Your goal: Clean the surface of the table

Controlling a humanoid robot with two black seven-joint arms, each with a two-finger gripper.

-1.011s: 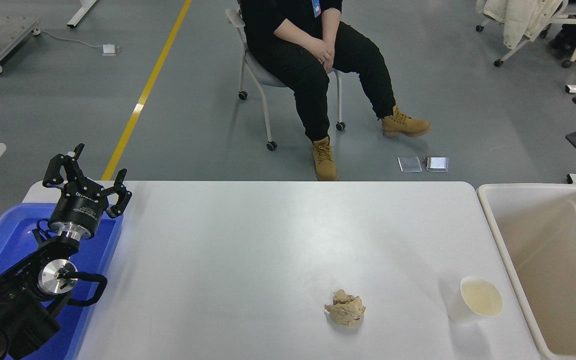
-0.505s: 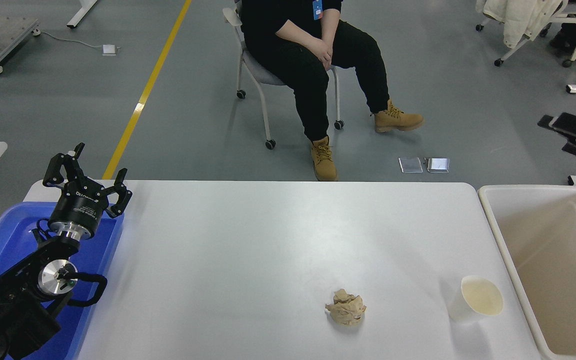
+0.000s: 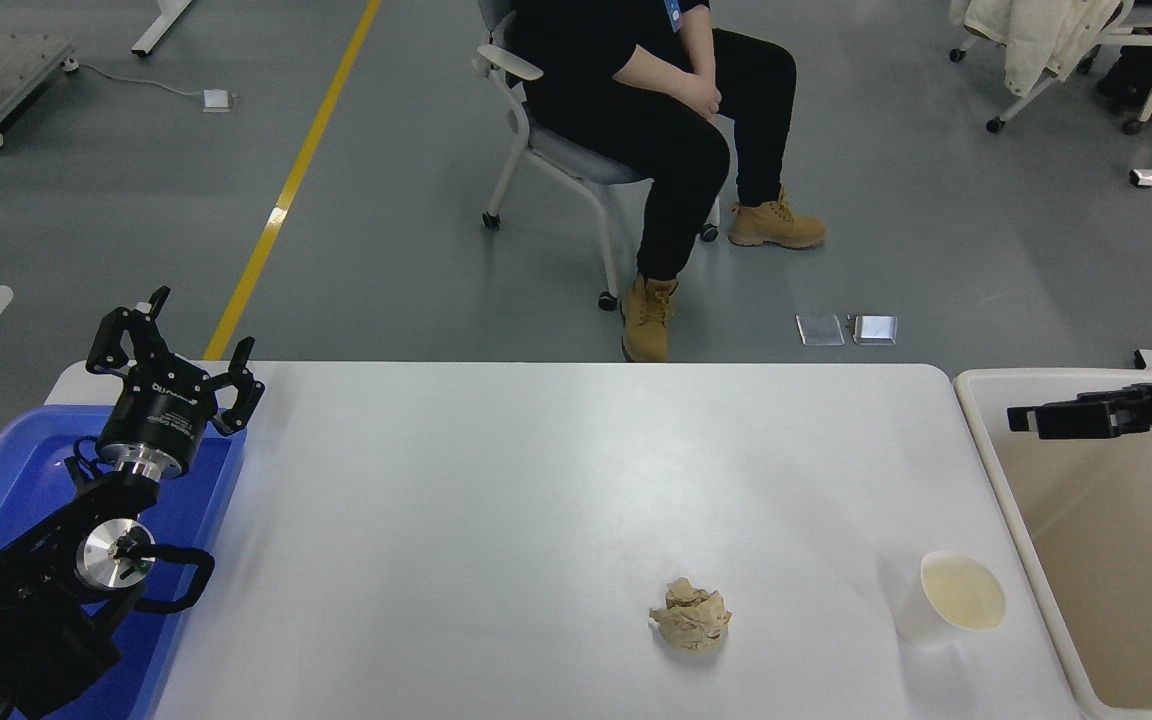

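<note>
The white table surface (image 3: 496,480) fills the middle of the view. A crumpled ball of brown paper (image 3: 691,617) lies on it near the front, right of centre. A white paper cup (image 3: 951,598) stands to the right of the ball, its mouth up. My right gripper (image 3: 1026,418) comes in from the right edge and hovers above the beige bin's far-left corner, pointing left, well behind the cup. My left gripper (image 3: 176,345) is parked open and empty over the blue tray at the lower left.
A beige rimmed bin (image 3: 996,480) stands against the table's right end. A blue plastic tray (image 3: 6,470) lies at the left end under my left arm. A person in black sits on a wheeled chair (image 3: 546,150) beyond the far edge.
My right arm has swung down and left from beside the table to above the bin's rim. The seated person has turned on the chair. The paper ball, the cup and my left arm have not moved.
</note>
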